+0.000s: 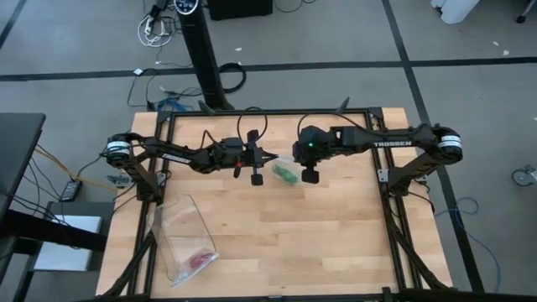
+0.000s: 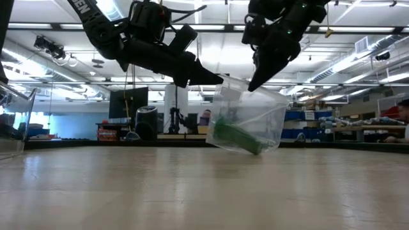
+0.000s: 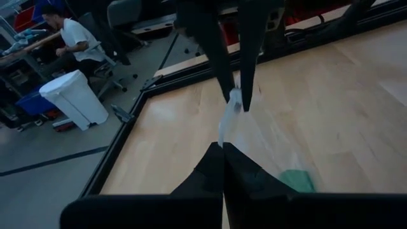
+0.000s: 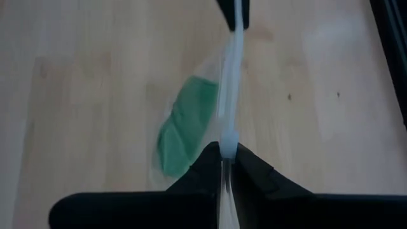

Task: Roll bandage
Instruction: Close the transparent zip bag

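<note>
The green bandage (image 1: 286,174) lies rolled or bunched inside a small clear plastic bag (image 2: 246,121), which both grippers hold over the middle of the table. It also shows in the low view (image 2: 238,137), the left wrist view (image 3: 296,179) and the right wrist view (image 4: 184,127). My left gripper (image 1: 268,159) is shut on the bag's top edge from the left. My right gripper (image 1: 296,161) is shut on the same edge from the right. The bandage sags in the bag's bottom. My left gripper pinches the bag's top edge (image 3: 224,137) between its two fingers, coming nearly level from the table's left. The bag hangs below the edge, which is stretched toward the other gripper. My right gripper pinches the same top edge (image 4: 229,138) at its other end, fingers slanting down from above right. The edge runs taut between the two grippers. The bag hangs tilted, its bottom (image 2: 255,151) low over the table; whether it touches, I cannot tell.
A second, larger clear bag (image 1: 183,235) with a small pink item (image 1: 200,258) lies at the table's near left. The black frame rails (image 1: 377,180) run along the table's edges. Bare wood lies near and right of the held bag.
</note>
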Motion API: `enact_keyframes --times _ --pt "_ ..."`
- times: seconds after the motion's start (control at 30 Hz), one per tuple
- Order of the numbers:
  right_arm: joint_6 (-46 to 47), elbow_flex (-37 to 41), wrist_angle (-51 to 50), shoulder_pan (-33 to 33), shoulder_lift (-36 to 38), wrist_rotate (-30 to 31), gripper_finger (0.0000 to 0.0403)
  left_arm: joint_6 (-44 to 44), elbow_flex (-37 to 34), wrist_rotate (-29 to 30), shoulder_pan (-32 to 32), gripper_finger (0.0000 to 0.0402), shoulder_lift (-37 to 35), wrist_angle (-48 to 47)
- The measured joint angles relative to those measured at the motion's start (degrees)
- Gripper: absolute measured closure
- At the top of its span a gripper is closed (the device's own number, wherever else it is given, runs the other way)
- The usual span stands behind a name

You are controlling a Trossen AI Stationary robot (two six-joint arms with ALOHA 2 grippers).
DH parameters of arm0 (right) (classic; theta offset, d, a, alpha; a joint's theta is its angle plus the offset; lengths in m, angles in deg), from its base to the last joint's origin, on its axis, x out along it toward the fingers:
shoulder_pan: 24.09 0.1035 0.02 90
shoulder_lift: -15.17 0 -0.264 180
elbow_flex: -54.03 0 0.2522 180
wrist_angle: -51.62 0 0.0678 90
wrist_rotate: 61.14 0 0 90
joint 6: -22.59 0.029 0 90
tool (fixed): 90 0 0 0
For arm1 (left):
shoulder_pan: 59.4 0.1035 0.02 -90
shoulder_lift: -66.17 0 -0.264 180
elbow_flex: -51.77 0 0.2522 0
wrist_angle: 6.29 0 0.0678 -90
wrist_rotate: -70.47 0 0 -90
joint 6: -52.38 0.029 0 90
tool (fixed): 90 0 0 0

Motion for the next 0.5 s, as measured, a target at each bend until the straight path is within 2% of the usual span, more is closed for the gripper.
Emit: enact_keyframes --times 0.5 --pt "1.6 0.2 -9.8 0.0 1.8 0.6 0.0385 -0.2 -0.1 0.5 0.2 0.0401 -1.9 -0.9"
